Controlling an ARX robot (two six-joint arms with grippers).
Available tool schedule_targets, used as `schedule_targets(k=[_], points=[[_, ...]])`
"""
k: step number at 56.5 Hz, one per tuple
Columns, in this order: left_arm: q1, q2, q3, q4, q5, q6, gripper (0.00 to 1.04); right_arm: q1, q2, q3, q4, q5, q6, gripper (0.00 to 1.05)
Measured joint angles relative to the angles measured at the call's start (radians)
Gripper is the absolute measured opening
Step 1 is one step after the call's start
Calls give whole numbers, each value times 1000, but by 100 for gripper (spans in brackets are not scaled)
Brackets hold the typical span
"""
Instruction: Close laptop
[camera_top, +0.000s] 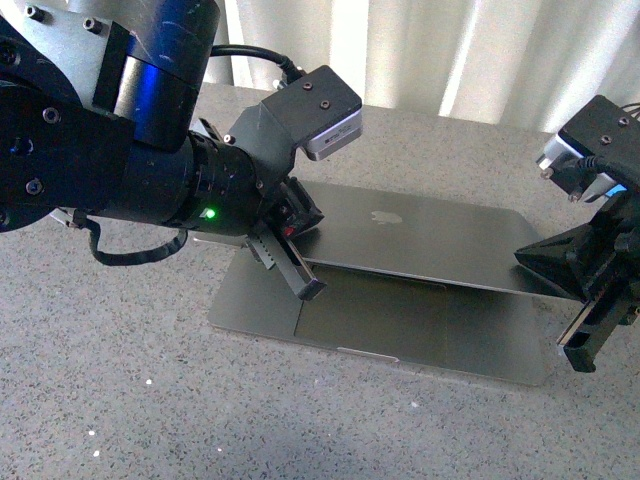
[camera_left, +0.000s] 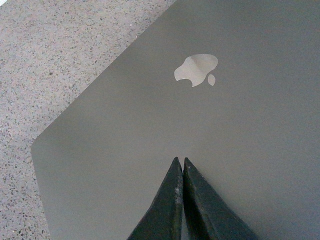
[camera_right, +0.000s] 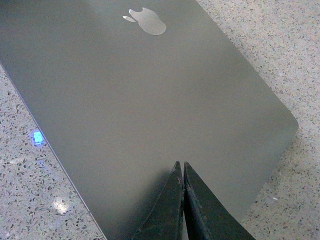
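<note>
The space-grey laptop (camera_top: 420, 245) lies on the speckled counter, its lid lowered to a small angle above the base, whose trackpad edge (camera_top: 370, 325) still shows. The pale apple logo (camera_top: 380, 215) faces up. My left gripper (camera_top: 310, 290) is shut, its tips over the left part of the lid. My right gripper (camera_top: 530, 260) is shut, its tips at the lid's right front edge. In the left wrist view the shut gripper (camera_left: 180, 160) rests over the lid (camera_left: 200, 140) below the logo (camera_left: 196, 70). In the right wrist view the shut gripper (camera_right: 180, 165) sits over the lid (camera_right: 140, 100).
The grey speckled counter (camera_top: 120, 400) spreads around the laptop. White curtains (camera_top: 420, 50) hang behind the counter's far edge. A small blue light spot (camera_right: 37, 136) lies on the counter beside the lid.
</note>
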Motion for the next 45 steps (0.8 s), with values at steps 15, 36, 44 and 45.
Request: schedule_targets(k=[15,36,44,45], points=[[0,1,0,-10,9,0,4,0,7,0,3,0,3,1],[0,14,-5,-20,32,-1,4,-14,40,0,18,-4,2,1],[0,16,-17,-24,39,0,4,-20,53,-6,27,-5,0,1],[0,16,-18,-24,39,0,4,-21,55,-6,27,-5,-1,1]])
